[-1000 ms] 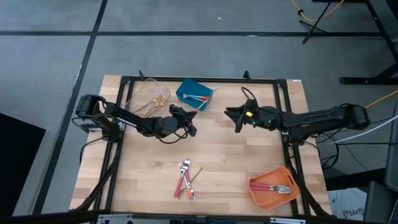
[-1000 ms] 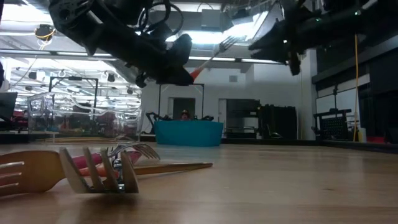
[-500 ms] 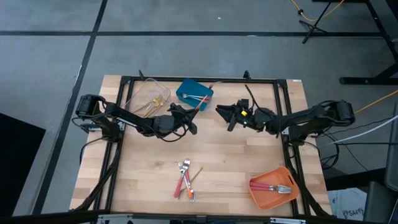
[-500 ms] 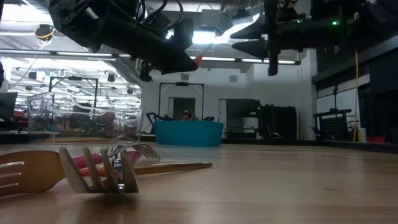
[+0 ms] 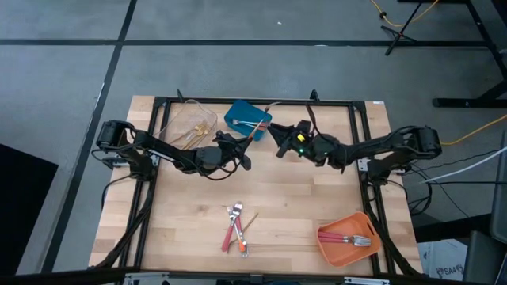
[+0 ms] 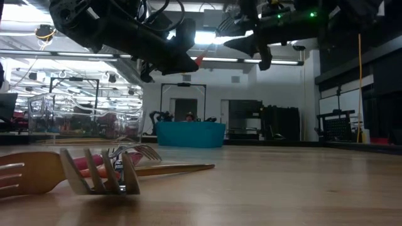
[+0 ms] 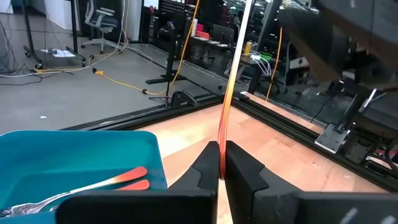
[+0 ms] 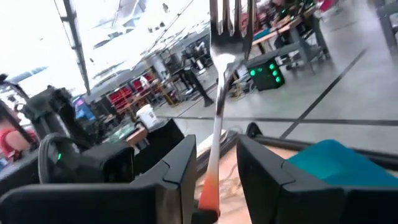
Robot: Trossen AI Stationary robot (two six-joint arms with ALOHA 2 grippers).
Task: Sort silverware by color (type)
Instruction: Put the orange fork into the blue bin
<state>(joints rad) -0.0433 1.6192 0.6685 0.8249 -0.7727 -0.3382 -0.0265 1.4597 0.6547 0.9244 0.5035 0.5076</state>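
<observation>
While L gripper (image 5: 247, 142) pinches the orange-handled fork (image 7: 225, 118) by its handle beside blue bin (image 5: 238, 115), R gripper (image 5: 279, 142) approaches the fork with jaws parted, not yet round it; prob. a handoff. Remaining silverware (image 5: 236, 229) lies mid-table, unsorted.

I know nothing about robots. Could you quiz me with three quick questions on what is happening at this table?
1. True or false: the left gripper is shut on an orange-handled fork.
2. Which bin holds the gold pieces? A. blue bin B. orange bin C. clear bin
3. Short answer: is the right gripper closed on the fork, or still approaching it?

Key: 1 true. 2 C. 3 still approaching it, with its jaws parted.
</observation>
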